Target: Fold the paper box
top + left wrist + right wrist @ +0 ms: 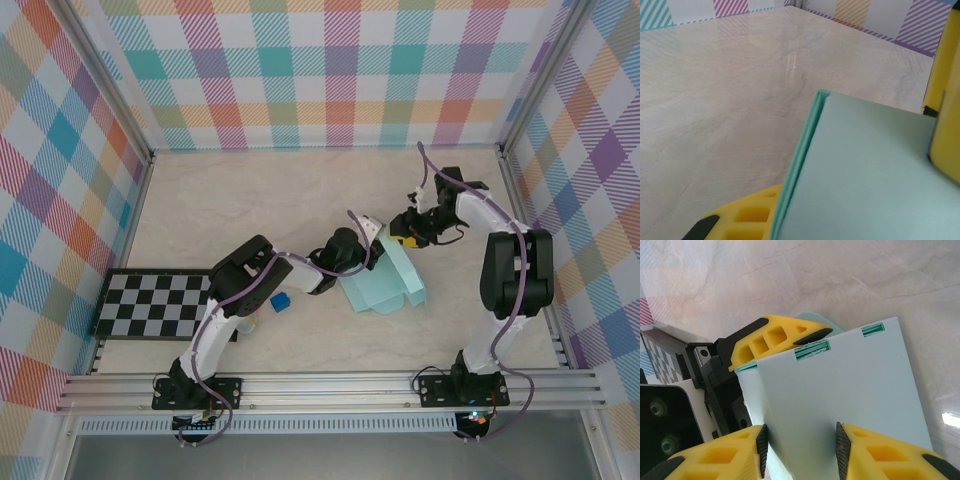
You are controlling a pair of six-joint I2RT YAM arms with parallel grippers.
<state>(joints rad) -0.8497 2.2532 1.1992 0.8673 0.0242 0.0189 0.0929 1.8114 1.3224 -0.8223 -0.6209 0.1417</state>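
Room lies open on the table (250, 200) beyond the checkered mat (150, 305) and blue cube (280, 301). Your left arm reaches right, left fingers (747, 217) pinching a raised panel of the paper box (385, 290) mid-table. Your right arm bends inward, right fingers (730, 455) open at its upright wall.

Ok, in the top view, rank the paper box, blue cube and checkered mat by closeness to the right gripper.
From the right gripper:
1. paper box, right at its fingertips, just below it in the view.
2. blue cube, farther left.
3. checkered mat, far left.
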